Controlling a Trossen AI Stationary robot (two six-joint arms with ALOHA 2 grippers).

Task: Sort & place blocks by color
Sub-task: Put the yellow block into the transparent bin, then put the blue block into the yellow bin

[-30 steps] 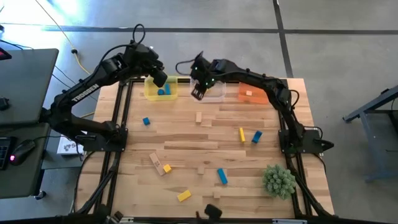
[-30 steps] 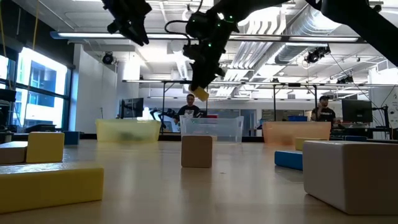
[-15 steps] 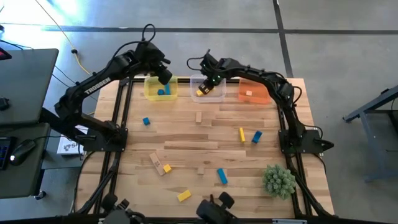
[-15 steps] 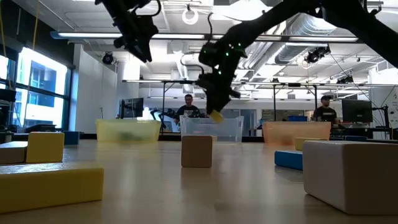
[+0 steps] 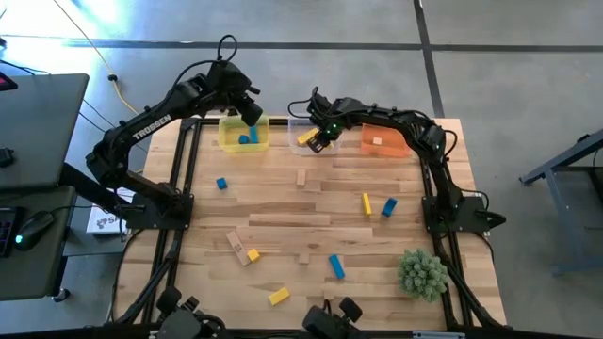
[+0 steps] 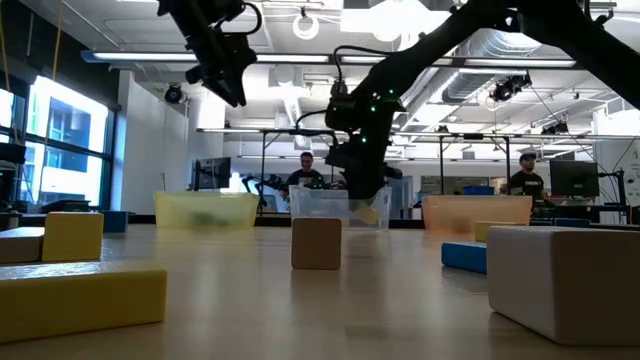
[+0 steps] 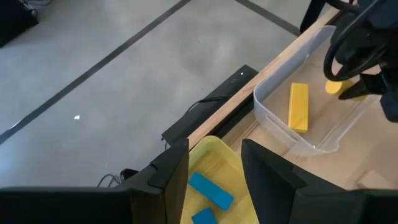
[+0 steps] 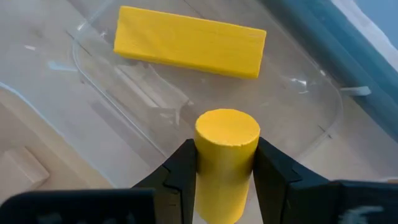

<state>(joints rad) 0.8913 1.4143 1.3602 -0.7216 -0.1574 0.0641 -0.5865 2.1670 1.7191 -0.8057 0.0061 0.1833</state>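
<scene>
My right gripper (image 5: pixel 323 141) reaches down into the clear bin (image 5: pixel 316 125) at the table's far edge, shut on a short yellow cylinder block (image 8: pixel 227 134). A yellow bar (image 8: pixel 189 42) lies flat on that bin's floor. My left gripper (image 7: pixel 214 152) hangs open with nothing between its fingers, above the yellow bin (image 5: pixel 231 137), which holds two blue blocks (image 7: pixel 211 190). Several blue, yellow and plain wood blocks lie loose on the table, among them a wood cube (image 5: pixel 301 177) and a blue one (image 5: pixel 221 184). My right gripper pinches the yellow cylinder's curved sides (image 8: pixel 200 155) between its two fingers. The fingers come steeply from above and lie along the cylinder. Its round end (image 8: pixel 227 127) sticks out past the fingertips, inside the clear bin; I cannot tell whether it touches the floor.
An orange bin (image 5: pixel 388 143) holding a wood block (image 5: pixel 376 142) stands right of the clear bin. A spiky green plant ball (image 5: pixel 422 273) sits at the near right. People stand in the room beyond the table.
My right gripper has sunk with the yellow cylinder from above the clear bin down into it, shifting toward the table's right and tipping more steeply down. My left gripper has shifted a little toward the far edge over the yellow bin and sunk slightly.
</scene>
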